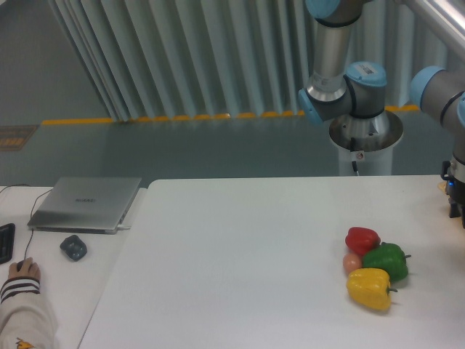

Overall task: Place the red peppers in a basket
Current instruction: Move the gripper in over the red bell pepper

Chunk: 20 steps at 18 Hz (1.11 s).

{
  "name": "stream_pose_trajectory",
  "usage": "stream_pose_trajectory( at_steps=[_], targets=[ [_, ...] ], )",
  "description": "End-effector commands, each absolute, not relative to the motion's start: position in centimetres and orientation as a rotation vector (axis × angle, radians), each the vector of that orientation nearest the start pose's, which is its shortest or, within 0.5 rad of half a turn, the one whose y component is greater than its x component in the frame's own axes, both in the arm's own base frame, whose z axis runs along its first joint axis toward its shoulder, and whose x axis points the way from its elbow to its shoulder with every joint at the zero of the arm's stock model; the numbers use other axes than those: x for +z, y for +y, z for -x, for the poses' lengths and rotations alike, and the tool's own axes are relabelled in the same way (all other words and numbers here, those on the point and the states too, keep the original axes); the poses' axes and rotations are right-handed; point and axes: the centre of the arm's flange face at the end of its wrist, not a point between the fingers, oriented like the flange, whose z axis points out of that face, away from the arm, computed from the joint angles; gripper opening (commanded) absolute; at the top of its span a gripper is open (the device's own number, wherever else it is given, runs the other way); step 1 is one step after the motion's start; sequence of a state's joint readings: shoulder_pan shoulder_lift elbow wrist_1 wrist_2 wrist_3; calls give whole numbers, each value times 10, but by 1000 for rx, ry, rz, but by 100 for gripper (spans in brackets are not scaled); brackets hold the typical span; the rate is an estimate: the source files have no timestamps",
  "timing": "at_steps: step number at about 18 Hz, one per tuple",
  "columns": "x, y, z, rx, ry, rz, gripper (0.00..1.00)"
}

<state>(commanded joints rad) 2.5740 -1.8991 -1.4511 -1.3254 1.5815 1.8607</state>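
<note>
The red pepper (362, 238) is glossy and lobed and lies on the white table (240, 262) at the right, at the back of a small cluster of produce. It touches a green pepper (386, 260) and a small pinkish-orange fruit (352, 262). Only a dark part of my gripper (455, 195) shows at the right edge, above and to the right of the red pepper and well apart from it. Its fingers are cut off by the frame. The basket is out of view.
A yellow pepper (369, 288) lies in front of the cluster. A closed laptop (86, 203), a dark mouse-like object (73, 248) and a person's hand (22, 270) are on the left table. The arm's base (363, 134) stands behind the table.
</note>
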Motion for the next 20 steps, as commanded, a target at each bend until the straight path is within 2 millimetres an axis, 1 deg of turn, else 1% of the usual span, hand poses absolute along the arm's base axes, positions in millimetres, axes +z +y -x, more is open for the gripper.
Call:
stream_pose_trajectory(
  at_steps=[5, 8, 11, 13, 17, 19, 20],
  targets=[
    [386, 447, 454, 54, 1295, 2862, 100],
    [378, 447, 449, 18, 1275, 2827, 100],
    [369, 433, 449, 53, 1167, 2855, 100],
    [371, 426, 447, 63, 1151, 2861, 100],
    [374, 419, 454, 80, 1140, 2872, 100],
    [375, 419, 451, 71, 1126, 2875, 100],
    [373, 422, 445, 66, 1107, 2884, 100]
  ],
)
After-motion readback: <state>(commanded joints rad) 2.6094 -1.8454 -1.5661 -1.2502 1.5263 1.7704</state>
